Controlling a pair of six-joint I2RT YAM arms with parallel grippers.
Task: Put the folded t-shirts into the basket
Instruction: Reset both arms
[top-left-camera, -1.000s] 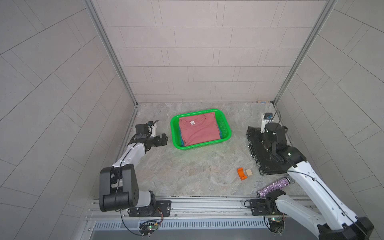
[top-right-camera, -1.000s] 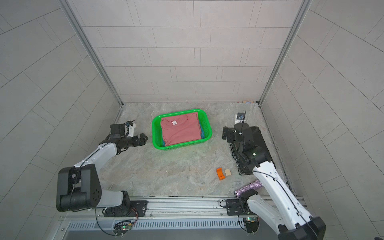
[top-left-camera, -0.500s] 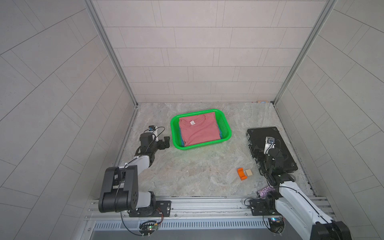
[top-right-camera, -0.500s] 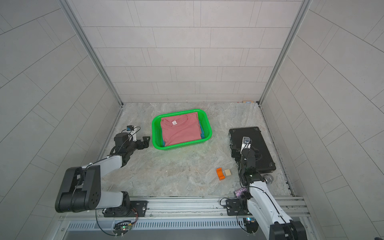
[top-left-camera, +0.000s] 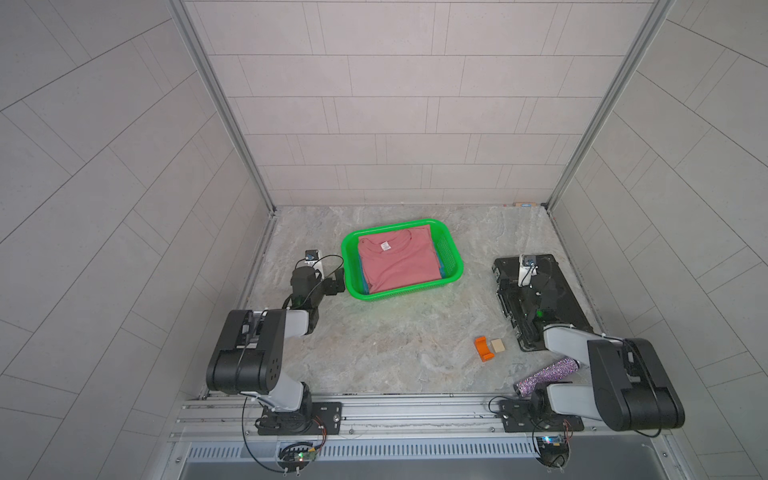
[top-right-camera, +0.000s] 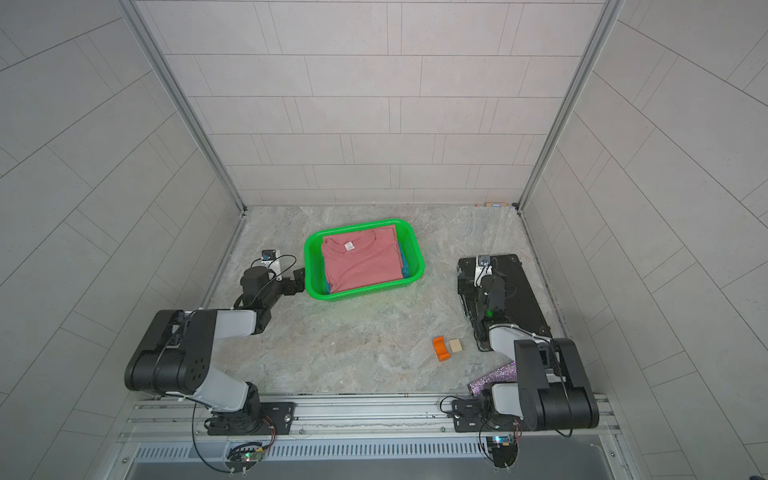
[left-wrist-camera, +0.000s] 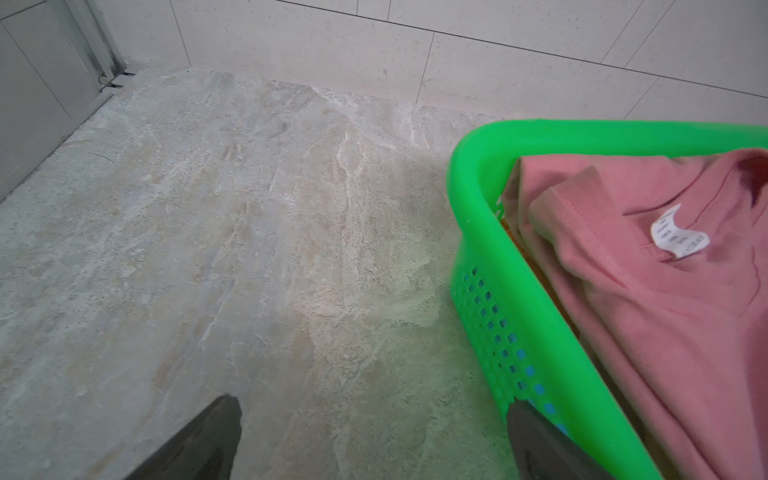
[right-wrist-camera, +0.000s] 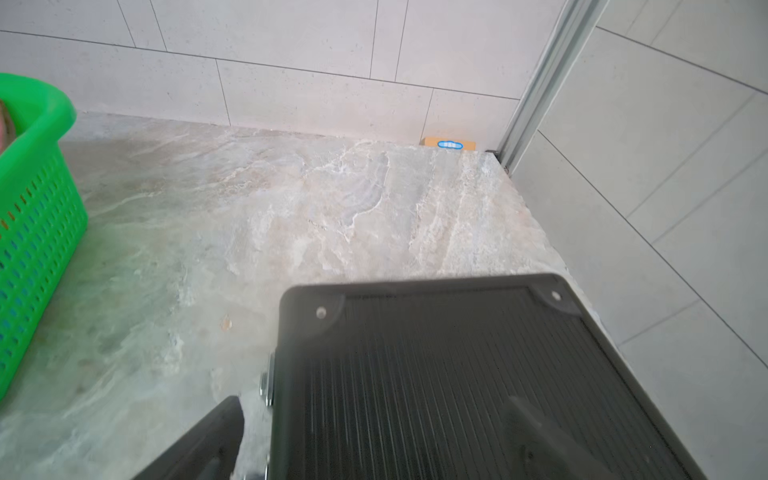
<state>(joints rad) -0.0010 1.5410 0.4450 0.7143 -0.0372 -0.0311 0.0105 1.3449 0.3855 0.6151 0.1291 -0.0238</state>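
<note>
While both arms sit low over the table (top-left-camera: 395, 332), the folded t-shirts lie stacked inside the basket (top-left-camera: 405, 289). The pink t-shirt (top-left-camera: 399, 266) is on top, neck label up. The blue t-shirt (top-left-camera: 441, 271) shows only as thin edges beneath it, on the basket's sides toward my left and right arms. A sliver of orange cloth (left-wrist-camera: 508, 230) shows under the pink against the basket wall; I cannot tell more of it. My left gripper (left-wrist-camera: 370, 440) has its jaws spread wide with nothing between them. It is outside the basket on my left arm's side, one finger (left-wrist-camera: 540, 444) at the perforated wall; contact cannot be told. My right gripper (right-wrist-camera: 374, 440) is likewise wide apart and empty, well clear of the basket. One finger is over the ribbed black case (right-wrist-camera: 457, 374), the other over bare table beside it. Nearer the rail than the basket, toward my right arm, lie a small orange block (top-left-camera: 483, 348), a tan block (top-left-camera: 498, 345) just beside it, and a glitter roller (top-left-camera: 548, 376).
</note>
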